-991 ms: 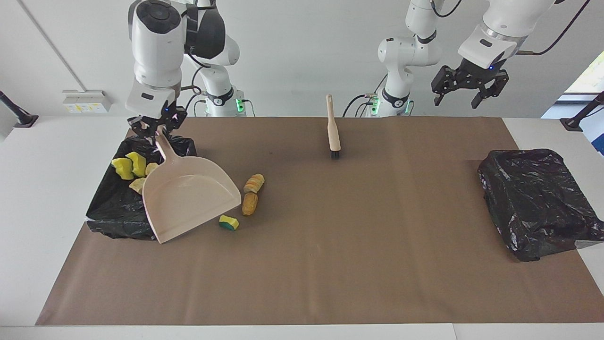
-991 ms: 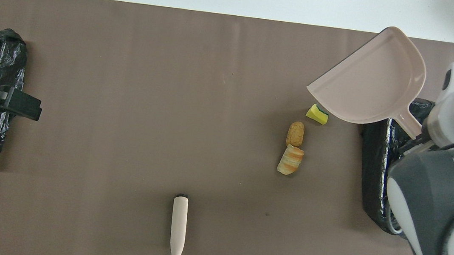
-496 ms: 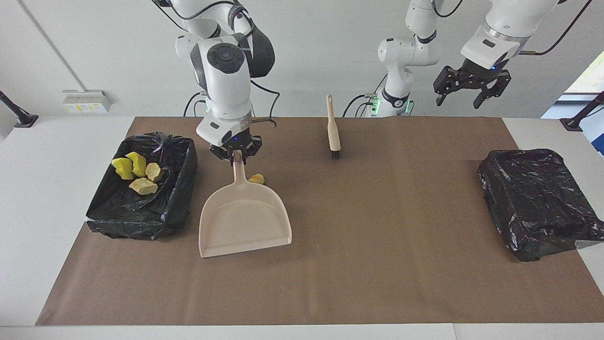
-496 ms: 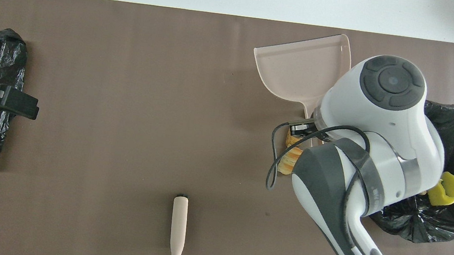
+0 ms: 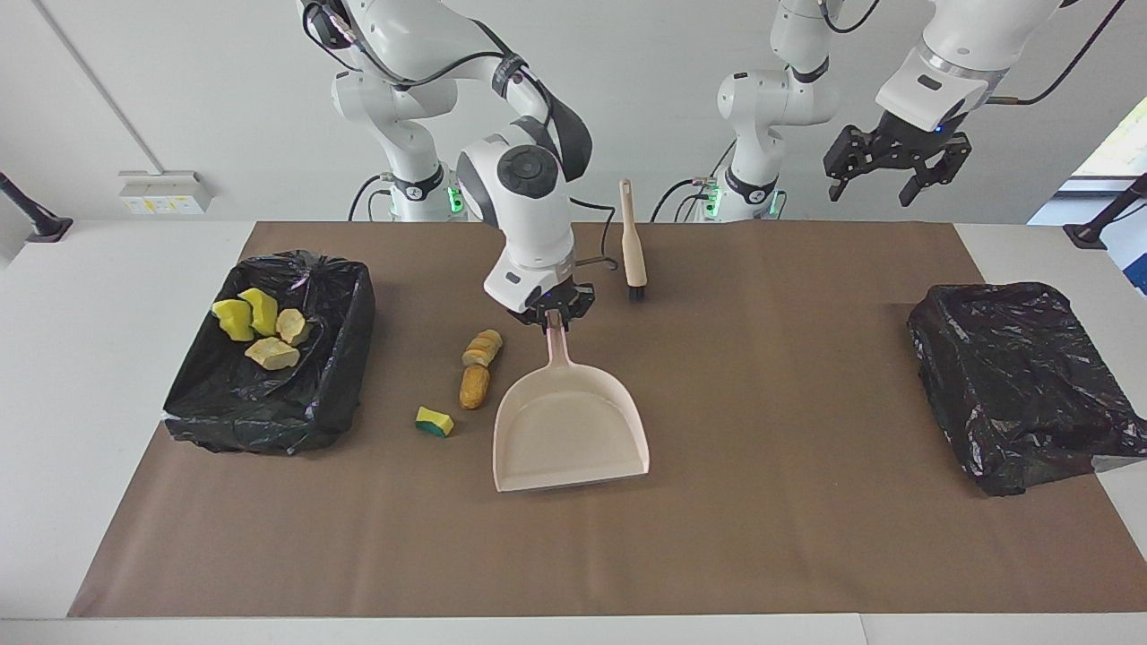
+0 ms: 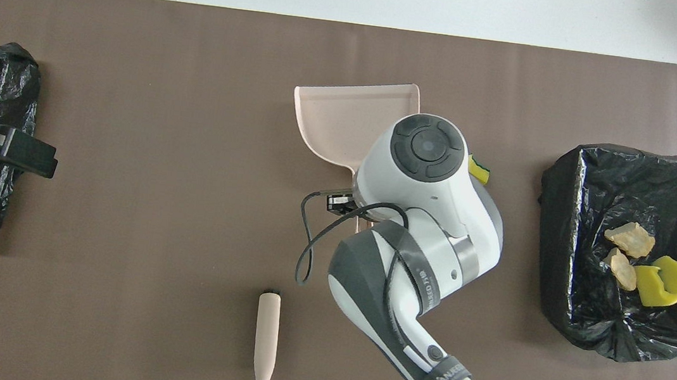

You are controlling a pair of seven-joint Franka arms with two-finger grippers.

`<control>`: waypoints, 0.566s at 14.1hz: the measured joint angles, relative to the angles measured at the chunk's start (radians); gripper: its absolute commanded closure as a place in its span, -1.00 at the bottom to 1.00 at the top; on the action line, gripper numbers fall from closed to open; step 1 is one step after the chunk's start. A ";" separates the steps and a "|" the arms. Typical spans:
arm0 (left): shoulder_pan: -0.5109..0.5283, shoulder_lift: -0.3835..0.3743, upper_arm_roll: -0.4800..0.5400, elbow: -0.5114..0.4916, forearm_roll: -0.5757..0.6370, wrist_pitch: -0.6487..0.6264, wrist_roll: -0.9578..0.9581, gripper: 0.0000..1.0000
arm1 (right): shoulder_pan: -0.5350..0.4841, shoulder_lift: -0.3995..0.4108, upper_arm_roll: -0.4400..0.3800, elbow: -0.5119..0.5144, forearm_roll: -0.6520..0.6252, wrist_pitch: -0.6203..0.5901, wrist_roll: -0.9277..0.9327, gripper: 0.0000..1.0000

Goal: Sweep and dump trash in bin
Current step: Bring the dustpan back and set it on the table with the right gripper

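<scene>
At the right arm's end of the bench (image 5: 125, 537), a bin (image 5: 349, 313) lined with a black bag sat on the brown mat (image 5: 717, 537). Four pieces of trash (image 5: 260, 327) lay inside it: two yellow sponge chunks and two pale lumps.

Beside the bin, toward the middle of the bench, three pieces remained on the mat. A green-backed sponge (image 5: 435, 421) lay farthest from the robots. A brown bread piece (image 5: 475, 386) lay nearer to them, and a striped bread piece (image 5: 482, 347) lay nearer still, just beside the brown one.

The dustpan (image 5: 570, 430) was next, beside the bread pieces, its open edge pointing away from the robots. The right pincer (image 5: 552, 313) was closed on the dustpan handle. In the overhead view the right arm covered the bread pieces and most of the handle.

The brush (image 5: 632, 242) lay on the mat nearer to the robots than the dustpan, apart from both pincers, bristles toward the dustpan.

The left pincer (image 5: 892, 179) hung in the air with fingers spread and nothing held, over the left arm's end of the bench. A second black-bagged bin (image 5: 1021, 385) sat at that end.
</scene>
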 measured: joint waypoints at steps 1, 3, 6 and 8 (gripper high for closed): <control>0.000 0.000 0.000 0.000 0.000 0.000 0.000 -1.00 | 0.038 0.025 0.000 0.002 0.000 0.040 0.052 1.00; 0.001 0.000 0.000 0.000 0.000 0.000 0.000 -1.00 | 0.106 0.081 -0.002 0.021 -0.002 0.115 0.154 1.00; 0.001 0.000 0.000 0.000 0.000 0.000 0.000 -1.00 | 0.145 0.155 -0.007 0.094 -0.016 0.143 0.226 1.00; 0.001 0.000 0.000 0.000 0.000 0.000 0.000 -1.00 | 0.145 0.180 -0.014 0.127 -0.024 0.149 0.237 1.00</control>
